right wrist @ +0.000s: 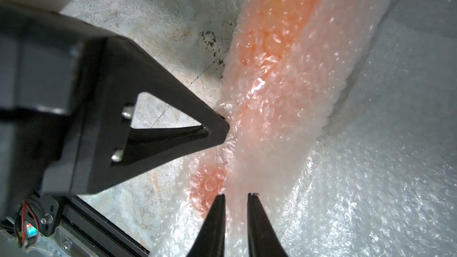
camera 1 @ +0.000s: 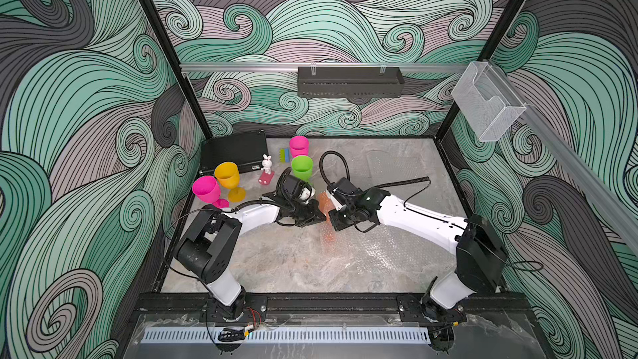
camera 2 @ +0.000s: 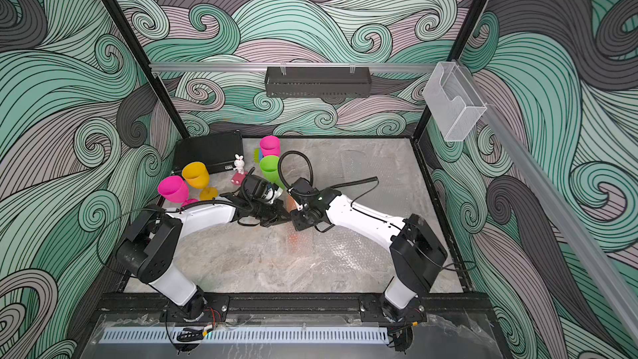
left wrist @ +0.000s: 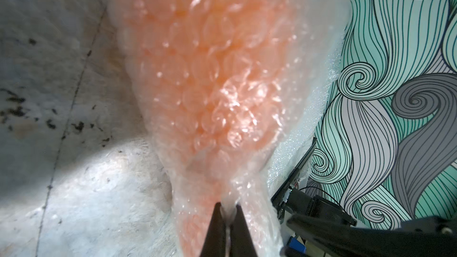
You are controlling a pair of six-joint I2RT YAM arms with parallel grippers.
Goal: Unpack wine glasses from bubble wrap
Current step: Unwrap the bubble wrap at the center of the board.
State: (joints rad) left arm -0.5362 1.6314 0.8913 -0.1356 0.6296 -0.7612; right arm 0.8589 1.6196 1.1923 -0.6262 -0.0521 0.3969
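While four goblets already stand bare toward ten and eleven o'clock of the bench (camera 1: 276, 264), namely a pink goblet (camera 1: 206, 189), a yellow goblet (camera 1: 226, 174), a second pink goblet (camera 1: 299, 146) and a green goblet (camera 1: 302, 166), the fifth remains packed near the middle. Coming in from nine o'clock, the left tool (left wrist: 227, 207) has its jaws pressed together on a thin fold of the bubble wrap (right wrist: 284, 110), at the narrow part of the roll. Inside that roll the orange goblet (left wrist: 205, 70) shows only as a blurred glow; which end is bowl and which is foot cannot be told for sure. In both top views the bundle's long axis runs roughly from twelve to six o'clock, crossing between the two arms, so each tool meets it side-on. From three o'clock the right tool (right wrist: 236, 195) faces the same roll with its jaws a little apart, wrap showing in the gap but no clamp on it. Both arms are about equally near, with the left one anchoring. The likely next move is for the right tool to find a free edge and peel it toward three o'clock. A loose sheet (camera 1: 383, 253) lies flat beyond, around four o'clock.
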